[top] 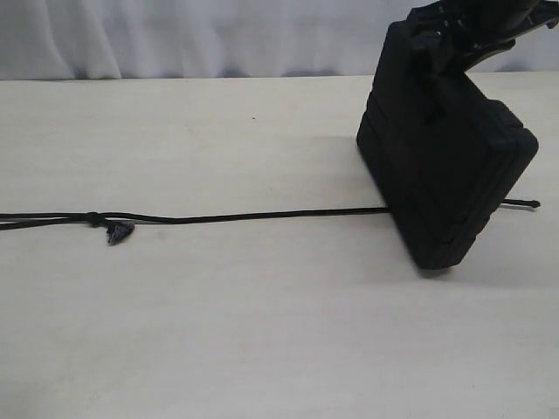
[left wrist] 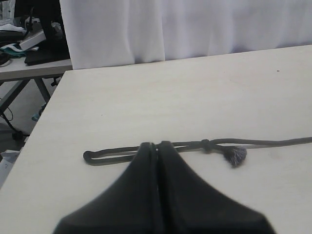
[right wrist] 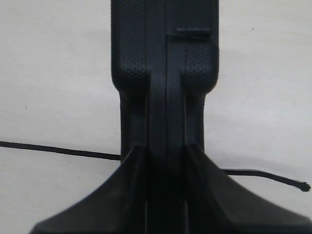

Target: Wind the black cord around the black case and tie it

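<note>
The black case (top: 445, 175) stands tilted on one edge at the right of the table, with my right gripper (top: 445, 48) shut on its upper part. In the right wrist view the fingers (right wrist: 131, 195) clamp the case (right wrist: 165, 58) from both sides. The black cord (top: 262, 216) lies straight across the table and runs under the case, one end (top: 533, 203) poking out to the case's right. Its knot (left wrist: 205, 145) and frayed tip (left wrist: 236, 156) lie near my left gripper (left wrist: 156, 145), which is shut on nothing above the cord (left wrist: 273, 143). The left gripper is outside the exterior view.
A white curtain (top: 175, 35) hangs behind the pale table (top: 262, 332). The table's left edge (left wrist: 44, 117) shows in the left wrist view, with a second cluttered table (left wrist: 29, 53) beyond it.
</note>
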Available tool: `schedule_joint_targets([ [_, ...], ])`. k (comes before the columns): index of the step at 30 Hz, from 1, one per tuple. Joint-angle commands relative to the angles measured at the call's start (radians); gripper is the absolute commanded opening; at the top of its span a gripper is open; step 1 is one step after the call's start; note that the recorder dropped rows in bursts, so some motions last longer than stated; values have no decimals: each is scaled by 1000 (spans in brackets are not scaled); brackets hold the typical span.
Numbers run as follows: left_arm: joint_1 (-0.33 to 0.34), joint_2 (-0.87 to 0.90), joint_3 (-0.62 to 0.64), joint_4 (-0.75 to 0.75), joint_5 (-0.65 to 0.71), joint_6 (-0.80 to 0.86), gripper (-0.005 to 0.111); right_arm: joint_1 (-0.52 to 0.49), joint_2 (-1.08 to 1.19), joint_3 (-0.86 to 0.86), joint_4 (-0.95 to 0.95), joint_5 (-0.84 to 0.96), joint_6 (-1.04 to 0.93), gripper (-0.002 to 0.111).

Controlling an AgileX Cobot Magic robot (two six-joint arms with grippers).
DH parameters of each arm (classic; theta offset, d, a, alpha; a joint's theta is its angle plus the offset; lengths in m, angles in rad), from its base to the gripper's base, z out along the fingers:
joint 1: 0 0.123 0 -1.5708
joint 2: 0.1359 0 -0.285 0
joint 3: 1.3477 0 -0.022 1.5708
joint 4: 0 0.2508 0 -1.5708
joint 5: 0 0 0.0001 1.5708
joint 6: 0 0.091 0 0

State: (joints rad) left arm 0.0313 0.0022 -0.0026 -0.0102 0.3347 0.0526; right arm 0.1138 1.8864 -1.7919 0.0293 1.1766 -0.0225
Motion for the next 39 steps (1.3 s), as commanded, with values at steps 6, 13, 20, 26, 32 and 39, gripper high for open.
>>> schedule_joint_targets([
  [6,-9,-2,3,70,-19,3,0,-8,3,4,-14,22,-26,4],
  [13,-9,-2,3,-125,-475,-31,0,-8,3,4,-14,22,-26,4],
  [20,-9,-2,3,-156,-897,-324,0,-8,3,4,-14,20,-26,4],
  [26,-9,-2,3,-108,-1145,-455,0,-8,3,4,-14,20,-26,4],
  [32,-9,-2,-14,-88,-1190,-467,0,-8,3,4,-14,15,-26,4],
  [39,-9,201,-359,281,-700,-692,0,-8,3,4,-14,21,-26,4],
])
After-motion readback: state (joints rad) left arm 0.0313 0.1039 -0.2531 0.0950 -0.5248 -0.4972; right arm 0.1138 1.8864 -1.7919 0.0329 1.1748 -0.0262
